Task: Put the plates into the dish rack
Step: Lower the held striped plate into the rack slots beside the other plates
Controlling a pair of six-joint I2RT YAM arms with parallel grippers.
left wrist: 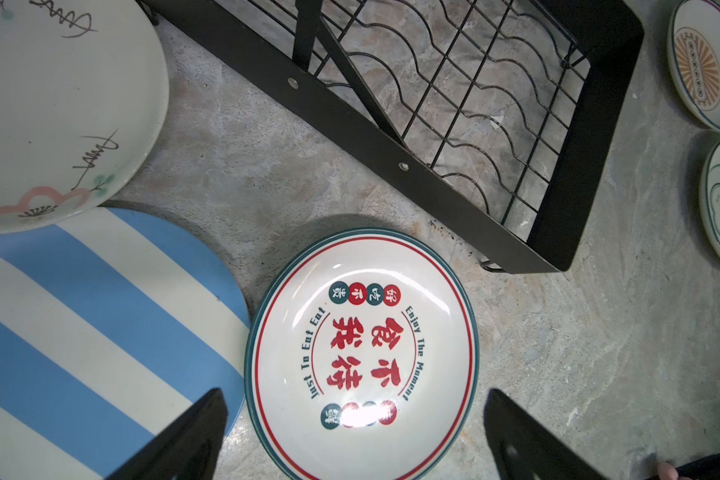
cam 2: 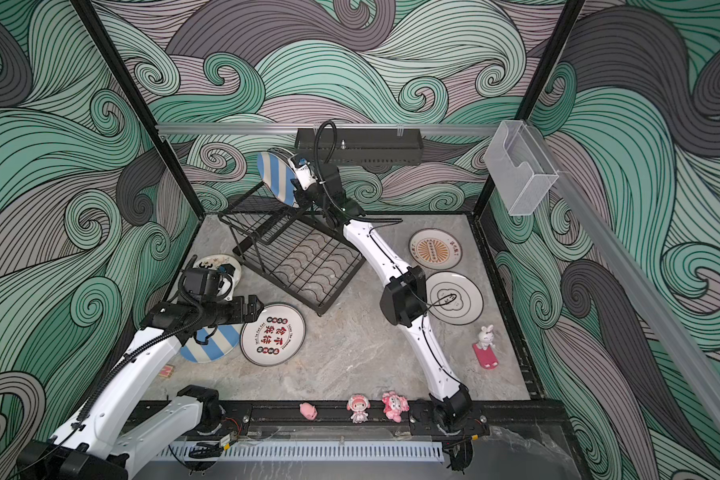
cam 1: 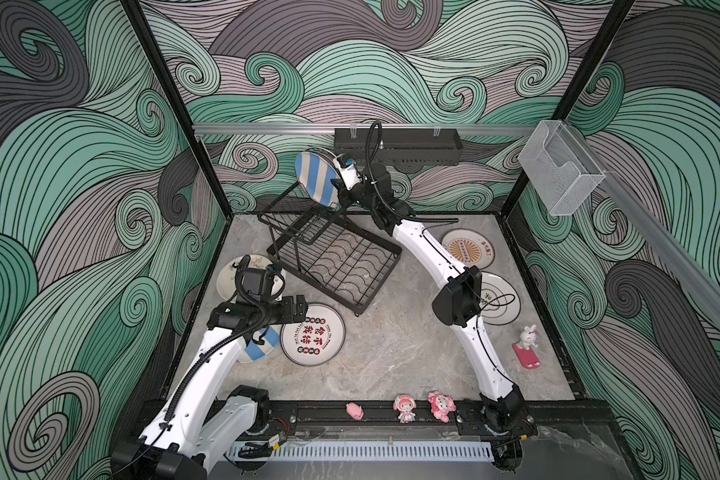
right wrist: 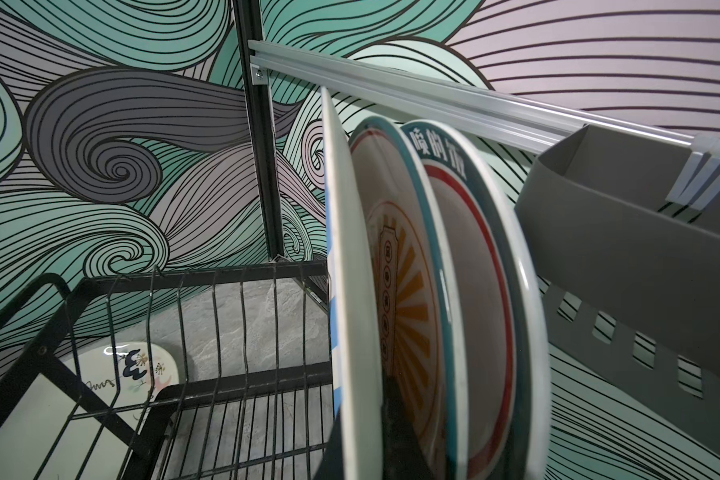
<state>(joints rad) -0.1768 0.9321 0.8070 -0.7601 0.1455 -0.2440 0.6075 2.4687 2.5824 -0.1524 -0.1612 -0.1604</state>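
Observation:
My right gripper [cam 1: 338, 183] is shut on a blue-and-cream striped plate [cam 1: 316, 178], holding it on edge over the raised tier of the black wire dish rack [cam 1: 312, 280]. In the right wrist view its rim [right wrist: 350, 291] stands beside two plates in the slots, an orange-sunburst one [right wrist: 408, 291] and a red-ringed one [right wrist: 474, 249]. My left gripper [left wrist: 356, 436] hangs open above a white plate with red characters [left wrist: 362, 353]. Also flat on the table are a second striped plate [cam 1: 258, 349], a floral plate [cam 1: 229, 274], a sunburst plate [cam 1: 468, 248] and a teal-rimmed white plate [cam 1: 497, 299].
A black perforated shelf [cam 1: 398, 145] hangs on the back wall just behind the held plate. A white mesh basket [cam 1: 558, 166] sits on the right rail. Pink figurines [cam 1: 404, 407] line the front edge and a rabbit toy [cam 1: 526, 345] stands at the right.

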